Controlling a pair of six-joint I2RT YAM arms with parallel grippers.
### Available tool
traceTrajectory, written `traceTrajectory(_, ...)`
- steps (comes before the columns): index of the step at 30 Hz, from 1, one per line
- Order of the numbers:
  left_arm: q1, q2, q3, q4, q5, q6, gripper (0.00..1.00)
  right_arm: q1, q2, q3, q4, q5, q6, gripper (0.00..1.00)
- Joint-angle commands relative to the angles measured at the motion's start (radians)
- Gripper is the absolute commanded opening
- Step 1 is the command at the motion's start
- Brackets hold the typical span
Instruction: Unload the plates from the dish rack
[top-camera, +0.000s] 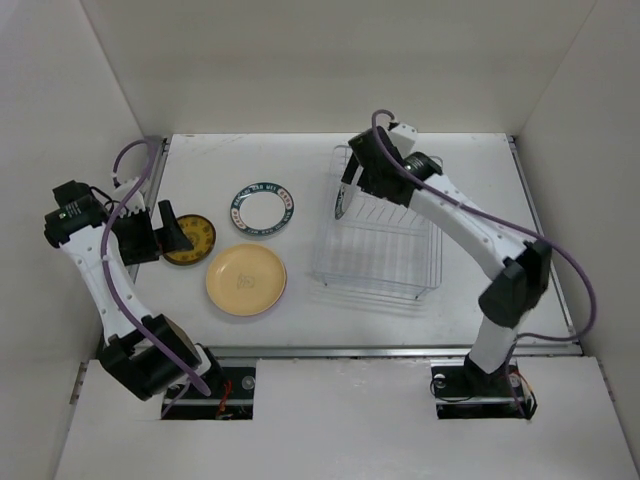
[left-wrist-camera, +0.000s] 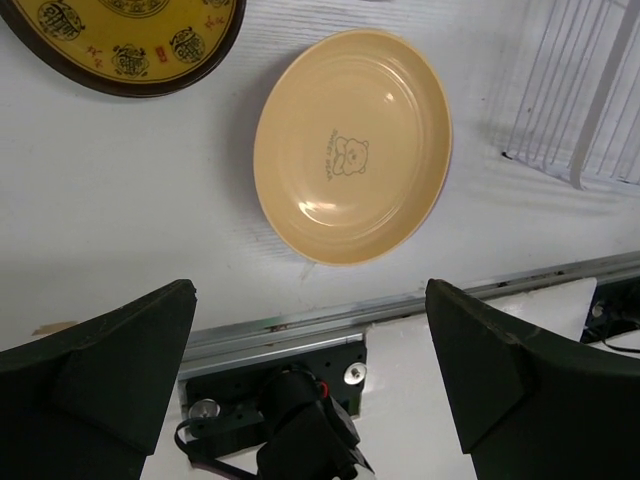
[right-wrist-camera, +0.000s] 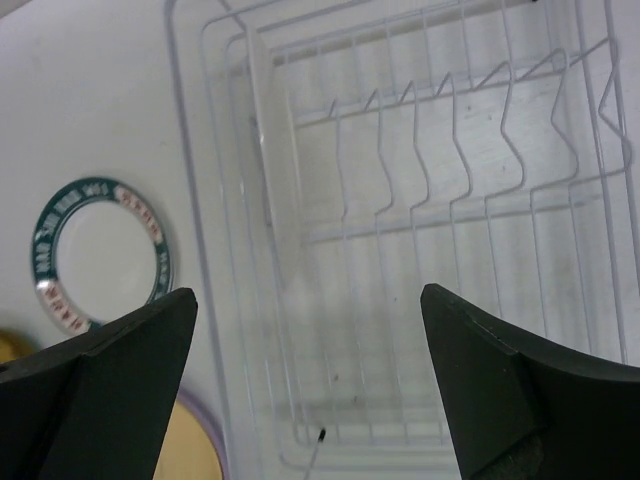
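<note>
Three plates (top-camera: 246, 280) beside dish rack (top-camera: 372, 286)

We count one mustard plate (top-camera: 199, 236), one pale yellow plate (top-camera: 246, 281) and two green-rimmed white plates (top-camera: 263, 211), four in all, plus one dish rack (top-camera: 376, 268).

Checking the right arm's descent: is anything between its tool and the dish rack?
Nothing visible does. The open right tool hangs over the dish rack; the yellow plate, mustard plate and teal-rimmed plate lie left of it.
</note>
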Motion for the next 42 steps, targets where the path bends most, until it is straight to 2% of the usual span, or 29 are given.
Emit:
traceTrajectory(1,-0.001,0.021,-0.012,0.016,-0.037,0.031,0.99,-0.075,0.141,0.166,-0.021,-0.062,-0.087,0.99)
traceTrajectory(4,-0.001,0.043,-0.002,0.027,-0.037,0.031,0.99,-0.124,0.285,0.274,-0.011,-0.125,-0.101,0.92)
traceTrajectory(7,-0.001,0.055,-0.002,0.048,-0.037,0.022,0.99,-0.148,0.373,0.366,-0.011,-0.147,-0.123,0.79)
traceTrajectory(11,-0.001,0.073,0.02,0.038,-0.002,0.042,0.99,-0.157,0.474,0.447,0.036,-0.214,-0.221,0.68)
traceTrajectory(12,-0.001,0.084,0.02,0.026,0.018,0.062,0.99,-0.157,0.474,0.459,0.036,-0.225,-0.236,0.57)
traceTrajectory(15,-0.001,0.084,0.029,-0.022,0.079,0.116,0.99,-0.157,0.478,0.468,0.036,-0.214,-0.247,0.34)
traceTrajectory(16,-0.001,0.084,0.041,-0.043,0.092,0.126,0.99,-0.157,0.477,0.468,0.036,-0.205,-0.258,0.18)
traceTrajectory(19,-0.001,0.084,0.064,-0.082,0.092,0.184,0.99,-0.157,0.413,0.441,0.027,-0.194,-0.258,0.0)
traceTrajectory(23,-0.001,0.061,0.086,-0.149,0.092,0.267,0.99,-0.146,0.276,0.404,-0.016,-0.142,-0.27,0.0)
traceTrajectory(26,-0.001,0.04,0.11,-0.163,0.092,0.286,0.99,-0.134,0.208,0.391,-0.045,-0.157,-0.289,0.0)
traceTrajectory(32,-0.001,0.059,0.172,-0.297,0.22,0.384,0.99,-0.063,0.022,0.283,-0.097,-0.121,-0.289,0.0)
traceTrajectory(34,-0.039,0.072,0.19,-0.323,0.273,0.393,0.99,-0.045,-0.015,0.237,-0.073,-0.147,-0.289,0.0)
traceTrajectory(36,-0.08,0.107,0.214,-0.332,0.285,0.402,0.99,-0.031,-0.039,0.163,0.005,-0.24,-0.314,0.0)
traceTrajectory(39,-0.212,0.147,0.254,-0.332,0.285,0.381,0.99,-0.02,-0.049,0.096,0.129,-0.387,-0.338,0.0)
traceTrajectory(40,-0.29,0.174,0.28,-0.323,0.268,0.357,0.99,-0.02,-0.035,0.085,0.162,-0.422,-0.338,0.0)
traceTrajectory(42,-0.364,0.197,0.291,-0.246,0.241,0.308,0.99,-0.02,-0.026,0.045,0.281,-0.522,-0.347,0.0)
